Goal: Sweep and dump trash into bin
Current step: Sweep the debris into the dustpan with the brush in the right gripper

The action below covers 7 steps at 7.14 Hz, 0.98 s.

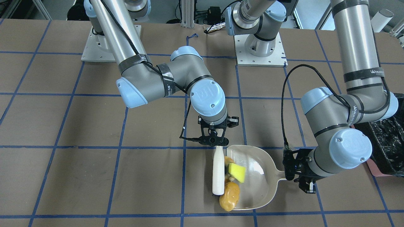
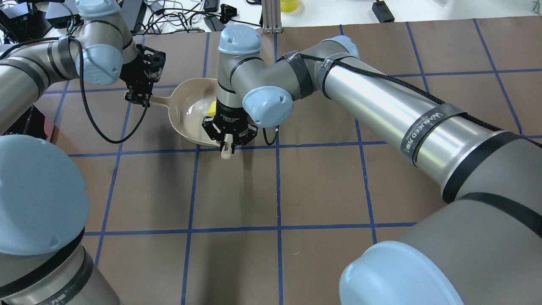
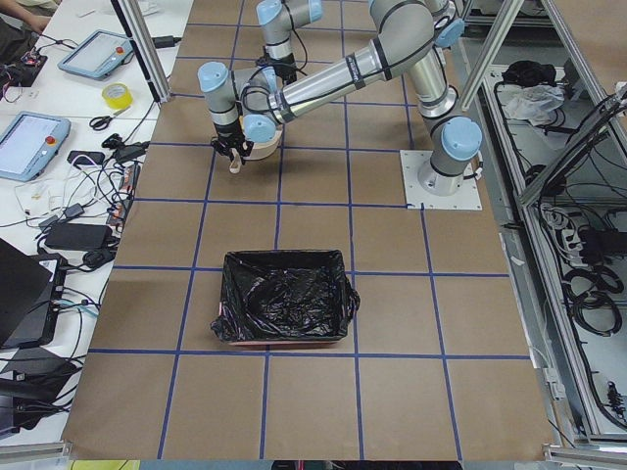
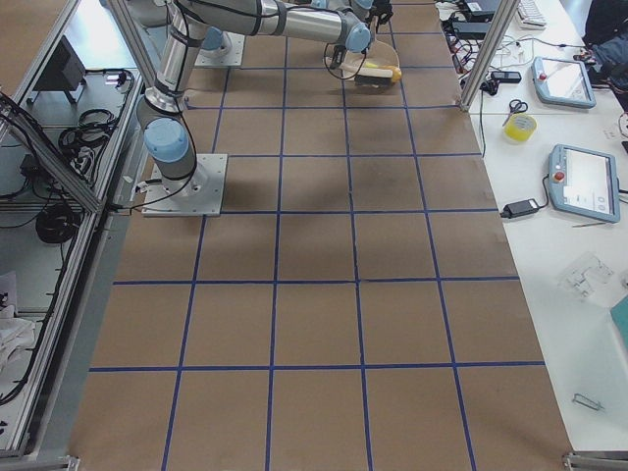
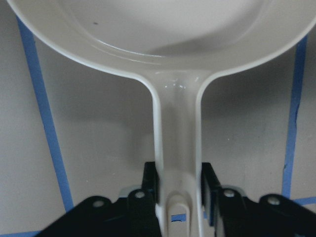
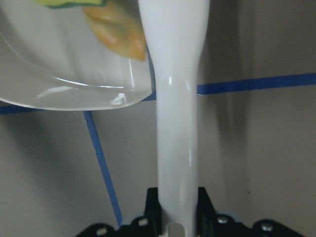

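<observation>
A beige dustpan lies on the table. My left gripper is shut on the dustpan's handle. My right gripper is shut on a white brush, which lies along the dustpan's open mouth. The trash sits at that mouth against the brush: a golden-brown potato-like lump on the lip, a yellow-green sponge wedge inside the pan, and tan peel scraps beside it. The right wrist view shows the brush next to the pan's rim. The pink bin with its black bag stands apart on my left side.
The brown table is marked with a blue tape grid. The bin is just behind my left arm's elbow at the view's right edge. Tablets, tape and cables lie on the white bench beyond the table's far edge.
</observation>
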Available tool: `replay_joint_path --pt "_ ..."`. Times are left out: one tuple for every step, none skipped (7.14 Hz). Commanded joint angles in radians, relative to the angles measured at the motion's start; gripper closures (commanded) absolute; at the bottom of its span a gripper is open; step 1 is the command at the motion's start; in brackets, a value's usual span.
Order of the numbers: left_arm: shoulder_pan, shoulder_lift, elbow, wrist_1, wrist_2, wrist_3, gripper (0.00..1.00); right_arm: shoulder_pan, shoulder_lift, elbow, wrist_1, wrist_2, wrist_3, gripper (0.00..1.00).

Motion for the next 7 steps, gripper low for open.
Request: replay_joint_path --pt "0.000 0.000 0.000 0.000 -0.001 0.000 1.00 0.024 0.019 -0.001 -0.099 0.058 0.038 1.00" --pt "0.000 0.000 0.000 0.000 -0.001 0.000 1.00 0.030 0.026 -0.003 -0.130 0.083 0.044 1.00" --pt "0.000 0.000 0.000 0.000 -0.001 0.000 1.00 0.036 0.029 -0.021 -0.136 0.099 0.067 1.00" --pt "0.000 0.000 0.000 0.000 -0.001 0.000 1.00 0.054 0.041 -0.054 -0.138 0.112 0.085 1.00" --pt "0.000 0.001 -0.002 0.002 -0.003 0.002 1.00 0.062 0.056 -0.090 -0.138 0.128 0.105 1.00" --pt "0.002 0.002 -0.002 0.002 -0.003 0.003 1.00 0.073 0.058 -0.110 -0.135 0.126 0.113 1.00" --pt "0.002 0.002 -0.002 0.002 -0.004 0.006 1.00 0.072 0.053 -0.110 -0.121 0.111 0.112 1.00"
